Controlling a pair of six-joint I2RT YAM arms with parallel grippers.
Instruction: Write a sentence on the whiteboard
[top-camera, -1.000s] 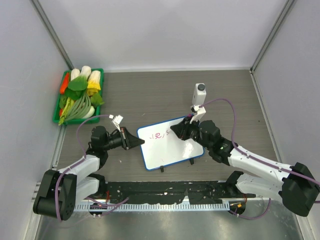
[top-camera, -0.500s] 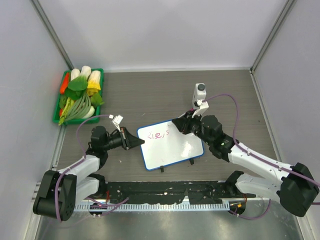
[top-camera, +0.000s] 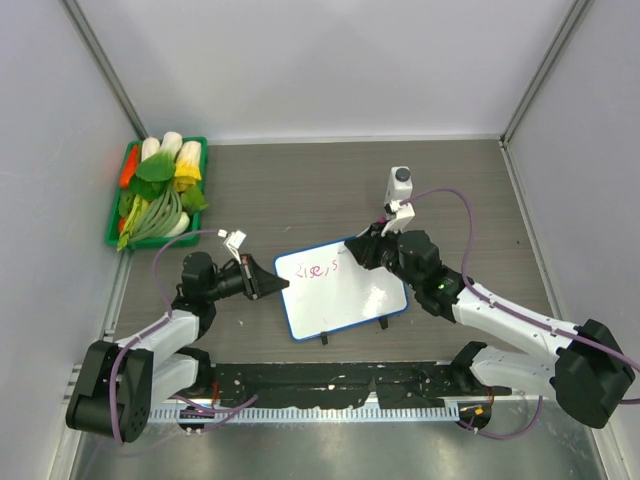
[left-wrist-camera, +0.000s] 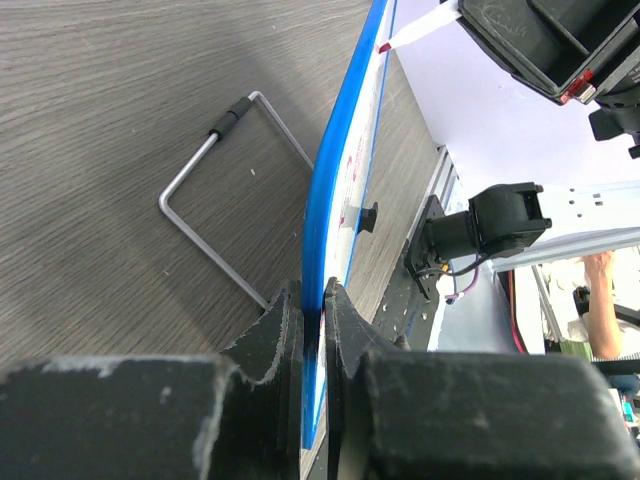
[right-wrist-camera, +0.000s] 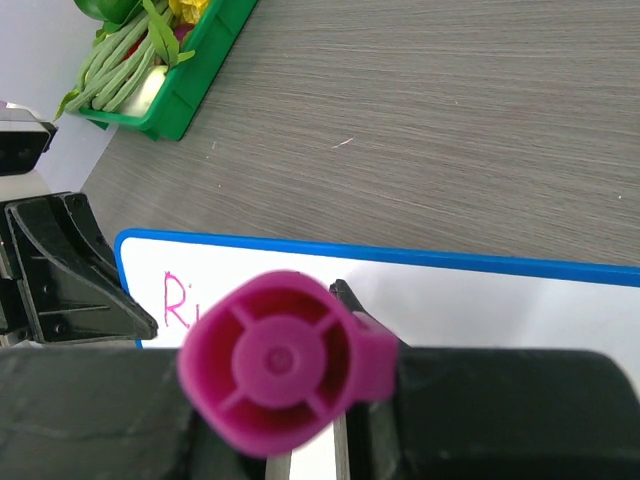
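Grey wood-grain table (top-camera: 300, 190), white walls (top-camera: 320, 70): left hand (top-camera: 275, 286) pinches whiteboard (top-camera: 345, 290), right hand (top-camera: 362, 252) grips marker (right-wrist-camera: 275, 360).

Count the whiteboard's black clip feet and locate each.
2. Both sit on the near edge of the whiteboard: the left foot by its left corner, the right foot toward the right corner. Others could be hidden.

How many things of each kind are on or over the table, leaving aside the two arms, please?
whiteboard: 1
pink marker: 1
white bottle with grey cap: 1
green tray of vegetables: 1
Total: 4
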